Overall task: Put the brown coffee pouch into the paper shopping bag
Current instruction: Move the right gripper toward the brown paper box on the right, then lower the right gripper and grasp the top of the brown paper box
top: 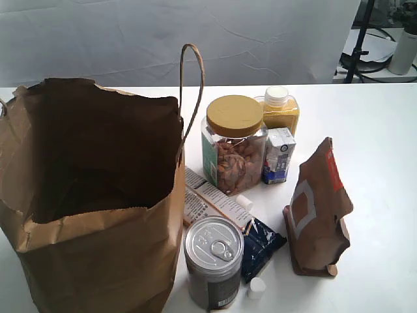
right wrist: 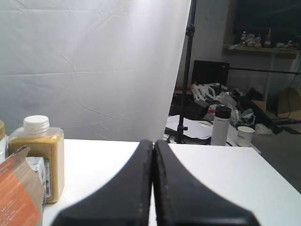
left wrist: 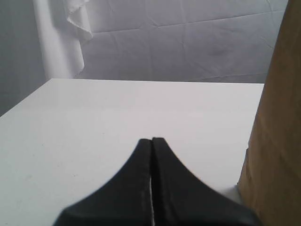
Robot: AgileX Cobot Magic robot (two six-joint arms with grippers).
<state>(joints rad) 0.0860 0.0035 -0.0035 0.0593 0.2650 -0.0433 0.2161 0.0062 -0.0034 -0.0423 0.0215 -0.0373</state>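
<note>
Brown coffee pouch [top: 319,208] stands upright on the near right part of the white table [top: 384,130], its white square outline facing left and the red-orange stripe high on its far side. It is well apart from the paper bag [top: 98,261], and nothing is holding it. The bag stands open on the left, with one thin loop handle sticking up from its right rim.

Between bag and pouch you have a cluster of groceries. At the near edge is a metal can [top: 214,261] with a pull tab, just beside the bag. A dark blue packet [top: 262,246] lies to its right, with a small white cap [top: 257,287] in front. Farther back are a clear jar [top: 234,147] with a yellow lid, a small carton [top: 279,155], and a bottle of yellow powder [top: 281,107] with a white cap.

Your left gripper [left wrist: 151,140] has its jaws pressed together on nothing, well above bare table, with the bag's brown wall [left wrist: 277,141] close by. Your right gripper [right wrist: 153,142] is likewise closed and empty. Its camera catches the pouch's top corner [right wrist: 16,193] and the powder bottle [right wrist: 36,155] behind it. Neither gripper shows in the exterior view.
</note>
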